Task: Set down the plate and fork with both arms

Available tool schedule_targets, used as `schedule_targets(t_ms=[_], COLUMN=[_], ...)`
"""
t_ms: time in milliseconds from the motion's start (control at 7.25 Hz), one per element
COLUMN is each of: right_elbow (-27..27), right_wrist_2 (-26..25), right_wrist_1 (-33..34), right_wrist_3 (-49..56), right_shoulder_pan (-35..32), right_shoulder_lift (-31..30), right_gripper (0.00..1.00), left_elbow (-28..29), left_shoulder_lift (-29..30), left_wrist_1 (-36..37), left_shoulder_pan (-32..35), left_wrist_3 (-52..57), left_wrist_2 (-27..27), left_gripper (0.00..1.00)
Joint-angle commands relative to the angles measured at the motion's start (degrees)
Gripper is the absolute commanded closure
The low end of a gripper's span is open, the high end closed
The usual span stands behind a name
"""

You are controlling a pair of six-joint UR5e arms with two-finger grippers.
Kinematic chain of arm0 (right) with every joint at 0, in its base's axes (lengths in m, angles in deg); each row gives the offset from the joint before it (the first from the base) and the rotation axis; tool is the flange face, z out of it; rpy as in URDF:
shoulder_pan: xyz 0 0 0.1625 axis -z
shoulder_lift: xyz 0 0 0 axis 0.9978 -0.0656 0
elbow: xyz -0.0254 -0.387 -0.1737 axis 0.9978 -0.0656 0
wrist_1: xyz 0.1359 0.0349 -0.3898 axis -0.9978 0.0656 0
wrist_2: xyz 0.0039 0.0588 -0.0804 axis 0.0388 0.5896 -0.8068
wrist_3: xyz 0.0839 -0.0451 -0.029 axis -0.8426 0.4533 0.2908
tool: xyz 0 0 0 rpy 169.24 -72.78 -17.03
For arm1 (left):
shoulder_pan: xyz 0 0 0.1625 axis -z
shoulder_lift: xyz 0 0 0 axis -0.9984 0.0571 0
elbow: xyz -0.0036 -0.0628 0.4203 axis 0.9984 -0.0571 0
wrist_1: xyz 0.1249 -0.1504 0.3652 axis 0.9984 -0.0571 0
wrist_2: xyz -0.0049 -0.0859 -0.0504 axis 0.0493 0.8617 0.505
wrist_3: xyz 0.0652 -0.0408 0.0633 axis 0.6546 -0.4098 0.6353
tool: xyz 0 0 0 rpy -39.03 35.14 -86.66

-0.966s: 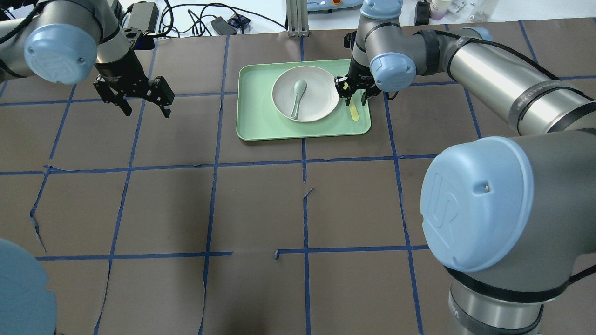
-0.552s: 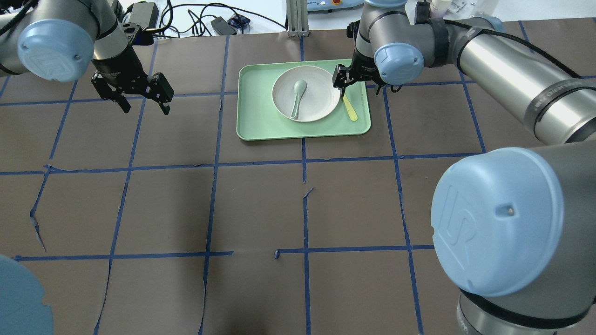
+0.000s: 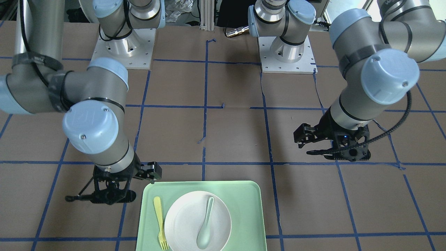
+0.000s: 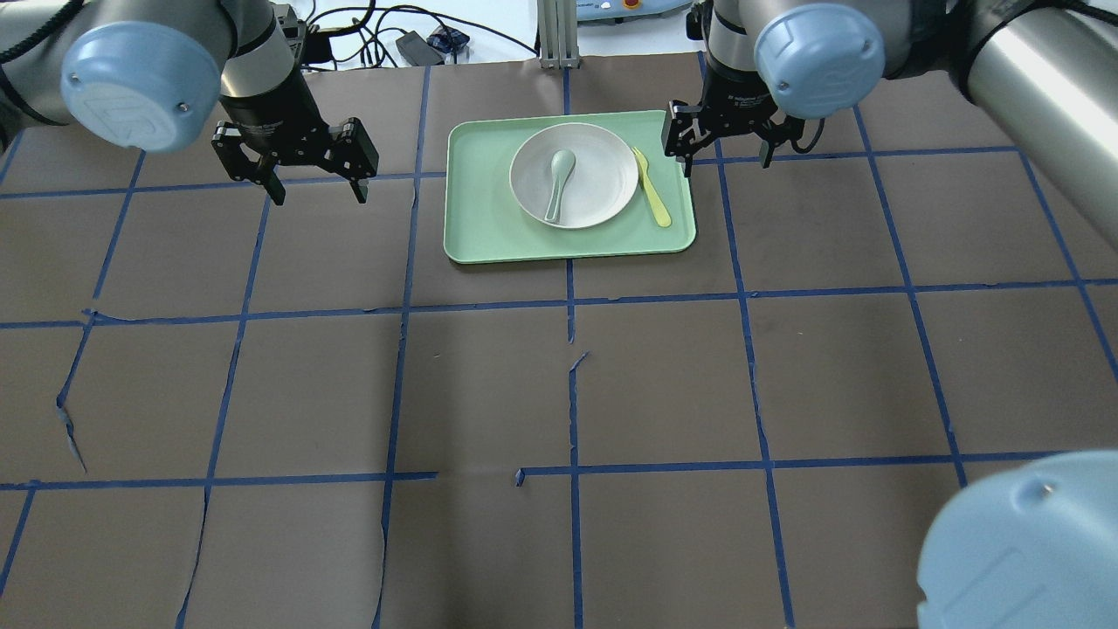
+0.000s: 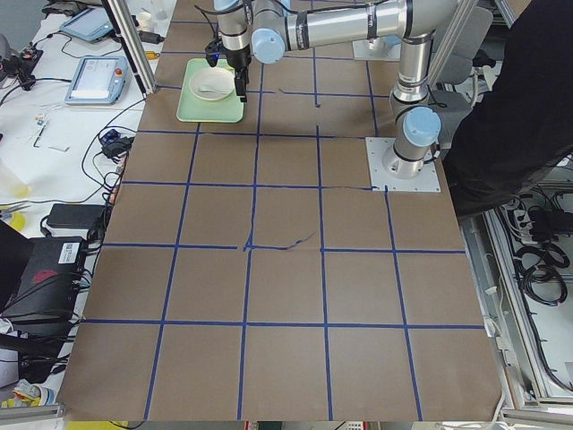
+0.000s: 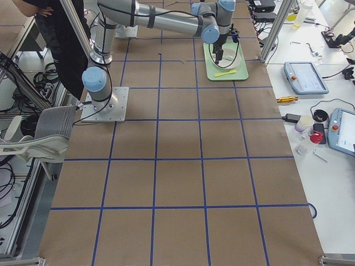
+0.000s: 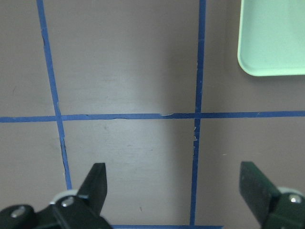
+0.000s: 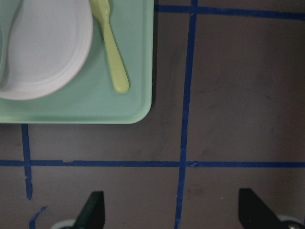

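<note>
The white plate (image 4: 603,179) sits on the mint-green tray (image 4: 476,218) with a grey-green spoon (image 4: 559,179) lying in it. The pale-yellow fork (image 4: 651,185) lies on the tray just right of the plate, also in the right wrist view, but just left of it in the front view (image 3: 160,219). My right gripper (image 4: 723,153) is open and empty, over the table just off the tray's far right corner. My left gripper (image 4: 319,188) is open and empty, above the table left of the tray. Its fingers (image 7: 95,183) frame bare table.
Brown paper with a blue tape grid covers the table (image 4: 568,393). Cables and small devices (image 4: 419,44) lie beyond the far edge. The arm bases (image 3: 285,48) stand at the robot's side. The tray's corner (image 7: 271,43) shows in the left wrist view.
My right gripper has lifted off the fork, opened wide and moved right, off the tray. The fork now lies angled beside the plate. My left gripper has moved right and turned.
</note>
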Motion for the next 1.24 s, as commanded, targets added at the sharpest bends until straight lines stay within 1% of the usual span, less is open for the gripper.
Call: schedule_targets(t_ms=[0, 138, 276, 414, 690, 828, 1103], right_elbow=[0.3, 0.3, 0.3, 0.2, 0.3, 0.4, 0.4], right_wrist_2=[-0.3, -0.2, 0.3, 1.4, 2.2, 2.2, 2.1], right_wrist_1=[-10.9, -12.6, -14.1, -14.3, -14.4, -14.4, -15.1], right_wrist_3=[-0.3, -0.8, -0.9, -1.0, -1.1, -1.1, -1.1], right_shoulder_pan=[-0.5, -0.8, -0.9, -1.2, -1.9, -1.9, -1.9], right_shoulder_lift=[-7.4, -9.1, -9.9, -10.2, -11.8, -11.8, -11.8], right_gripper=[0.0, 0.0, 0.0, 0.0, 0.0, 0.0, 0.0], left_elbow=[0.3, 0.6, 1.1, 1.5, 1.7, 1.9, 2.2], left_shoulder_lift=[-3.1, -3.6, -4.1, -4.4, -4.6, -4.9, -5.4], left_wrist_1=[-3.9, -4.7, -4.5, -4.4, -5.4, -8.0, -9.0], left_shoulder_pan=[2.9, 3.3, 3.2, 2.7, 2.5, 2.6, 3.1], left_wrist_3=[-5.4, -5.5, -5.5, -4.7, -4.6, -4.5, -4.5], left_wrist_2=[0.7, 0.9, 5.0, 7.2, 6.0, 1.4, -0.8], left_gripper=[0.0, 0.0, 0.0, 0.0, 0.0, 0.0, 0.0])
